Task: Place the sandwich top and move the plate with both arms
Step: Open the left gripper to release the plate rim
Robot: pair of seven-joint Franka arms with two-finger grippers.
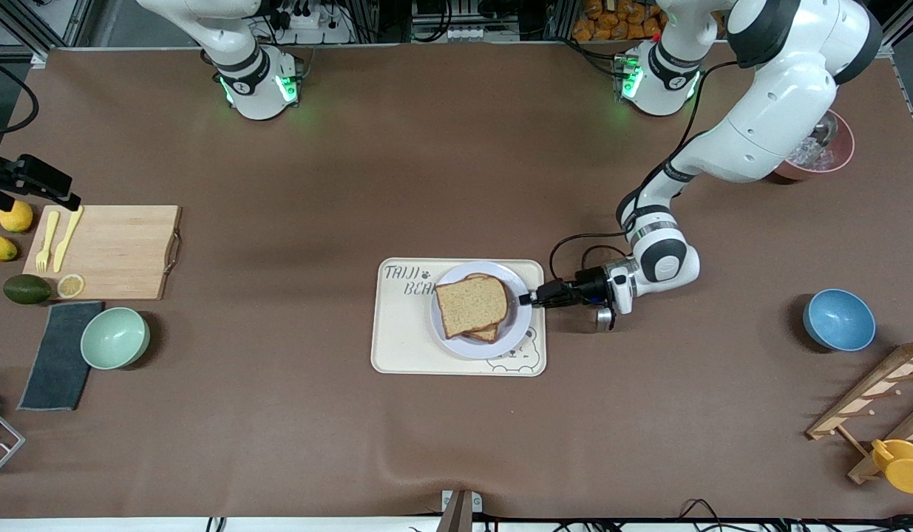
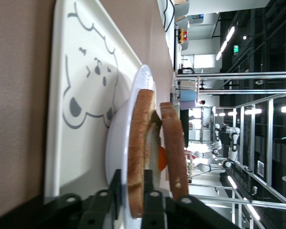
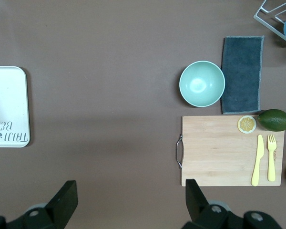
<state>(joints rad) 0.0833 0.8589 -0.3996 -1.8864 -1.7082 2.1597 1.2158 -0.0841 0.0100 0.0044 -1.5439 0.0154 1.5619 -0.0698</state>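
Note:
The sandwich top (image 1: pixel 471 303), a speckled tan slice, lies on the egg-bearing slice on the pale plate (image 1: pixel 456 343). The plate sits on the cream bear-printed tray (image 1: pixel 397 332). My left gripper (image 1: pixel 528 299) is level with the table at the plate's edge toward the left arm's end. In the left wrist view its jaws (image 2: pixel 135 191) are opening at the plate's rim (image 2: pixel 119 143), beside the sandwich; the top slice (image 2: pixel 174 152) lies clear of them. My right gripper (image 3: pixel 129 191) is open and empty high over the table, at the left edge of the front view.
A wooden cutting board (image 1: pixel 109 251) with yellow fork and knife, a mint bowl (image 1: pixel 114 338), a dark cloth (image 1: pixel 57 355), lemons and an avocado lie toward the right arm's end. A blue bowl (image 1: pixel 838 319), a wooden rack (image 1: pixel 877 399) and a pink bowl (image 1: pixel 826 155) lie toward the left arm's end.

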